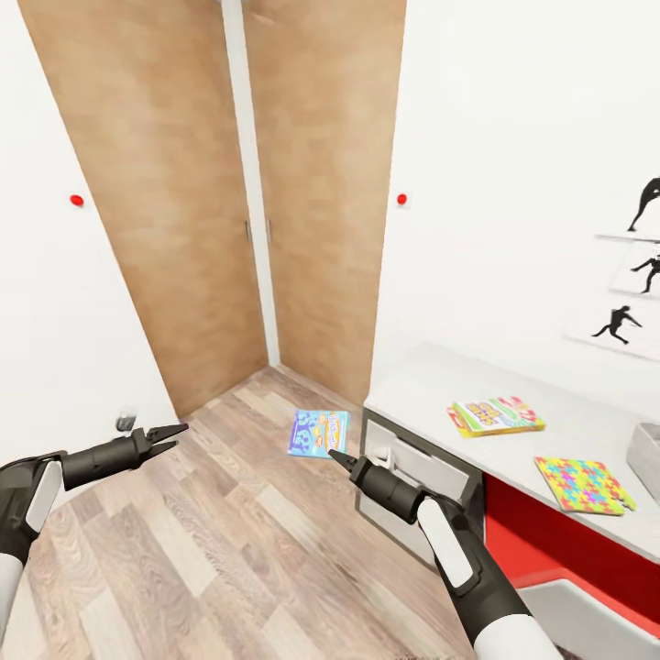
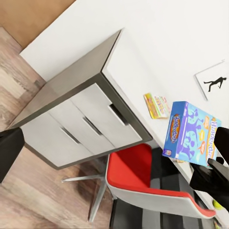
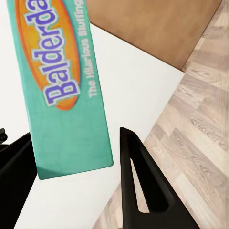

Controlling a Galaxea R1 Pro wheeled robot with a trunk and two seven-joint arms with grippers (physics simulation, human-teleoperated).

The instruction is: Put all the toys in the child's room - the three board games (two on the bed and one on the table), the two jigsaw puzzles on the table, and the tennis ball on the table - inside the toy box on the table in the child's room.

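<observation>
Right gripper [image 1: 335, 456] jaws clamp the blue board game [image 1: 319, 433] by its edge, frame centre, for carrying to the table [image 1: 431, 380]. Left gripper [image 1: 172, 434] jaws look parted, holding nothing

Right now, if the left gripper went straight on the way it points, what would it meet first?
The left gripper would probably meet the drawer front of the dark grey cabinet, central in its wrist view. The blue board game in the right gripper hangs off to one side; depth is unclear.
</observation>
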